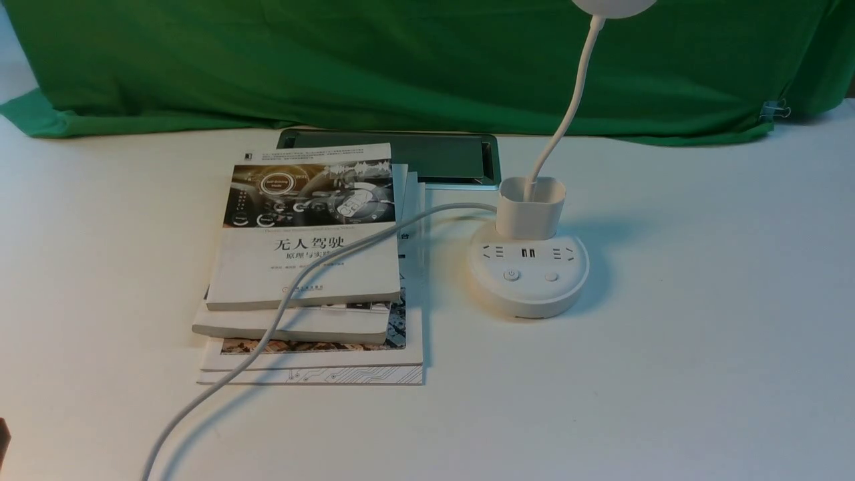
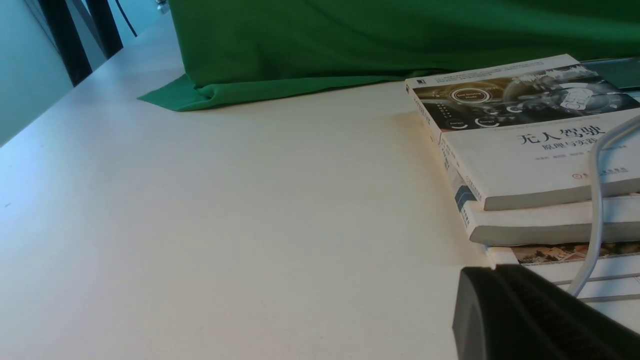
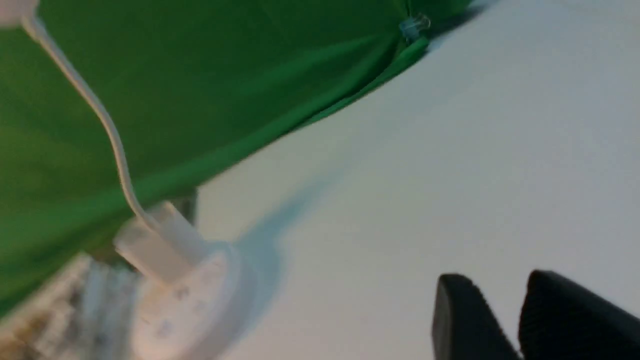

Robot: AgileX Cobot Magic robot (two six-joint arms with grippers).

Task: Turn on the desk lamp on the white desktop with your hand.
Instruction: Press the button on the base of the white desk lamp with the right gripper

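Note:
The white desk lamp (image 1: 528, 274) stands on the white desktop (image 1: 701, 334) right of centre. Its round base shows sockets, USB ports and two buttons (image 1: 511, 274). A cup holder (image 1: 532, 207) and a thin gooseneck (image 1: 574, 100) rise from it, and the head (image 1: 614, 5) is cut off at the top edge. The right wrist view shows the lamp (image 3: 185, 310) blurred, well away from my right gripper (image 3: 500, 285), whose fingers stand slightly apart over bare desktop (image 3: 450, 150). My left gripper (image 2: 495, 268) is shut and empty, held above the desktop short of the book stack.
A stack of books (image 1: 307, 267) lies left of the lamp, also seen in the left wrist view (image 2: 525, 150). The lamp's white cable (image 1: 280, 314) runs across the books to the front edge. A dark flat panel (image 1: 434, 157) lies behind them. A green cloth (image 1: 401, 60) backs the desk.

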